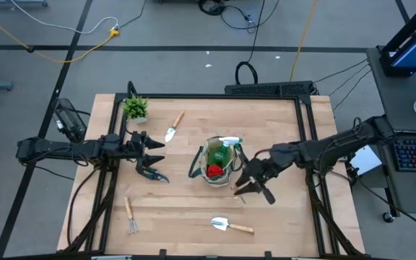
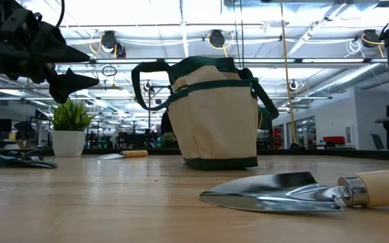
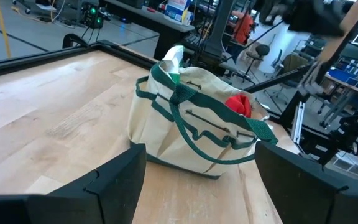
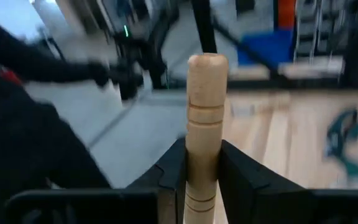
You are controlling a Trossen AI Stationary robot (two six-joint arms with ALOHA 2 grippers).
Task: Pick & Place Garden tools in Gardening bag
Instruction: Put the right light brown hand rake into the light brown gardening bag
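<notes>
The beige gardening bag [image 1: 219,165] with dark green trim stands mid-table, holding a green spray bottle [image 1: 227,144] and a red glove [image 1: 214,172]. My left gripper [image 1: 152,149] is open and empty to the bag's left, above the dark pruning shears [image 1: 152,173], and faces the bag [image 3: 194,127]. My right gripper [image 1: 248,185] is just right of the bag, shut on a wooden-handled tool [image 4: 204,118]. A trowel [image 1: 173,128] lies at the far left, a fork [image 1: 130,215] at the near left, and another trowel [image 1: 231,225] near the front edge. My right gripper pinches the tool's wooden handle [image 4: 201,177] between its two fingers, along its lower part. The handle's rounded free end [image 4: 207,65] sticks up above the fingertips, across the fingers. The tool's metal end hangs below the gripper.
A small potted green plant [image 1: 135,108] stands at the table's far left corner. Black frame rails run along the table's edges [image 1: 305,130]. Bare wood lies between the bag and the near trowel [image 2: 282,192].
</notes>
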